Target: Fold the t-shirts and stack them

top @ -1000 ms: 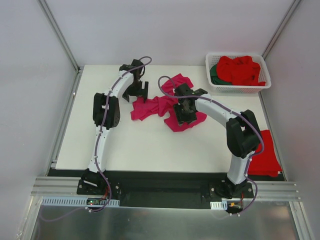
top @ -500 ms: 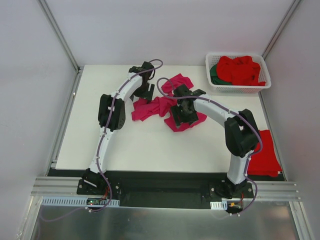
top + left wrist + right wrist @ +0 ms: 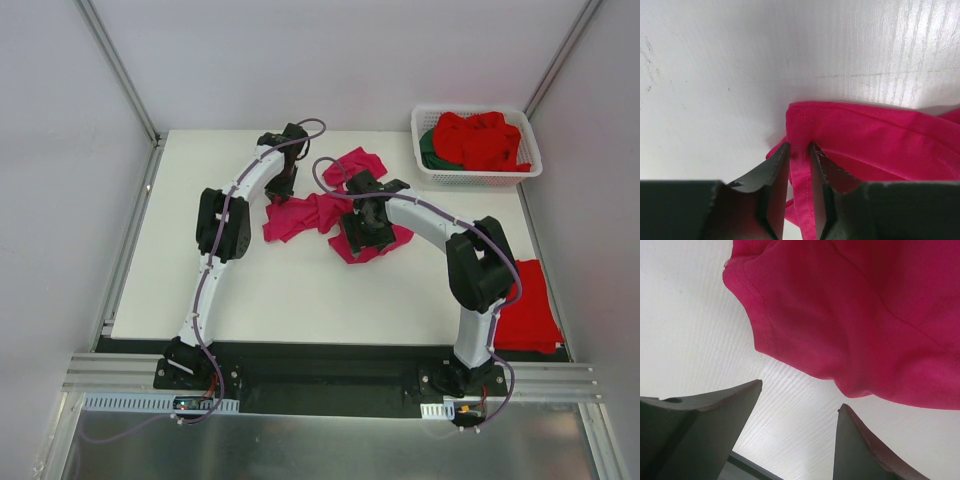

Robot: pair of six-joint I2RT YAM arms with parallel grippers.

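A magenta-pink t-shirt [image 3: 318,212] lies crumpled in the middle of the white table. My left gripper [image 3: 283,188] is at its left edge. In the left wrist view the left gripper [image 3: 799,150] is shut on a stitched hem of this shirt [image 3: 875,135]. My right gripper [image 3: 360,234] hovers over the shirt's near right part. In the right wrist view the right gripper [image 3: 800,395] stands open over bare table, with the pink cloth [image 3: 855,315] just beyond its tips and nothing between them.
A white slotted basket [image 3: 480,178] at the back right holds bright red t-shirts [image 3: 482,140] and a dark green one [image 3: 428,148]. A folded red t-shirt [image 3: 530,310] lies at the table's right edge beside the right arm.
My left gripper moved right to the pink shirt's edge and closed on the hem. The right gripper's jaws opened wider and shifted slightly left.
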